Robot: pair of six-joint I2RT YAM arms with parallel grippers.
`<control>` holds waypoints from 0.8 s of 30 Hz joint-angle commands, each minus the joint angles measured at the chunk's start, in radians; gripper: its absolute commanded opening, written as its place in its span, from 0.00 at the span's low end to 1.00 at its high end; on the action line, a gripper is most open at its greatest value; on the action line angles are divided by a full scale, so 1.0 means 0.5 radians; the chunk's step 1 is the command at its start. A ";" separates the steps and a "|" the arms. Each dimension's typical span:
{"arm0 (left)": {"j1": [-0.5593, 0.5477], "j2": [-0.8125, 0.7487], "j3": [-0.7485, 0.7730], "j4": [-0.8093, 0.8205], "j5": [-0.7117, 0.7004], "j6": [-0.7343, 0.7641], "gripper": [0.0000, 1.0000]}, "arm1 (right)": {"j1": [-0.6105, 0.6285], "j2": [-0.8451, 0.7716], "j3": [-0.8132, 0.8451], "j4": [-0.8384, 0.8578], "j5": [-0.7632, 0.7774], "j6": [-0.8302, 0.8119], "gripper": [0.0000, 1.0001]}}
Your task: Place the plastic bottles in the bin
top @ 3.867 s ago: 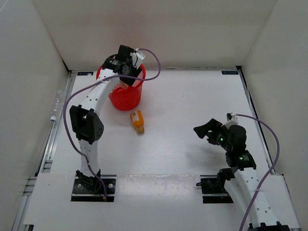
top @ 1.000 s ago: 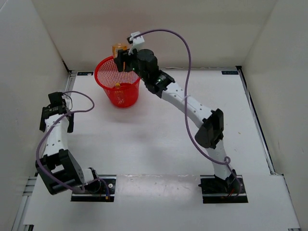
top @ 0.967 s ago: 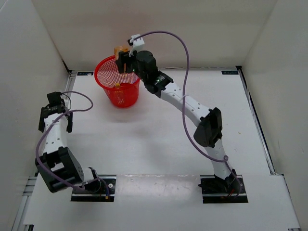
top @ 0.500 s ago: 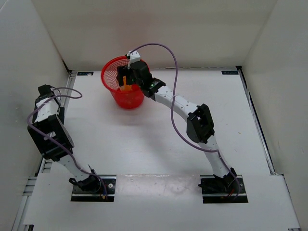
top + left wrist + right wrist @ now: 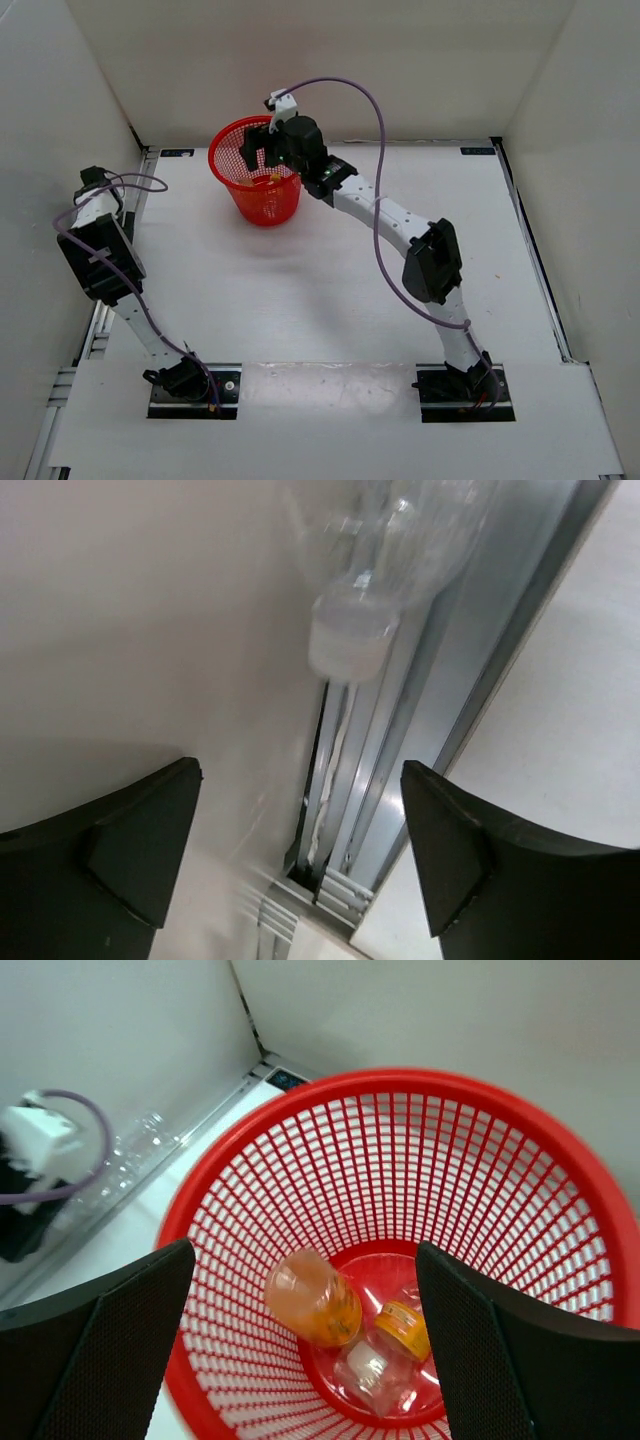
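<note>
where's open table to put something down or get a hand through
Free: the stretch of table in front of the bin, between the left arm and the right arm, and the far right corner beyond it. Crowded: the bin's mouth under the open right gripper, and the left rail, where the open left gripper faces the clear bottle.
</note>
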 commanded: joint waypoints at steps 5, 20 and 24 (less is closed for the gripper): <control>-0.102 0.180 0.146 0.072 -0.011 0.039 0.78 | 0.017 -0.320 -0.164 0.095 -0.025 -0.048 0.94; -0.164 0.417 0.235 0.382 -0.398 0.165 0.61 | 0.035 -0.403 -0.207 0.095 -0.123 -0.027 0.96; -0.164 0.466 0.260 0.400 -0.420 0.202 0.37 | 0.035 -0.403 -0.207 0.095 -0.145 -0.045 0.97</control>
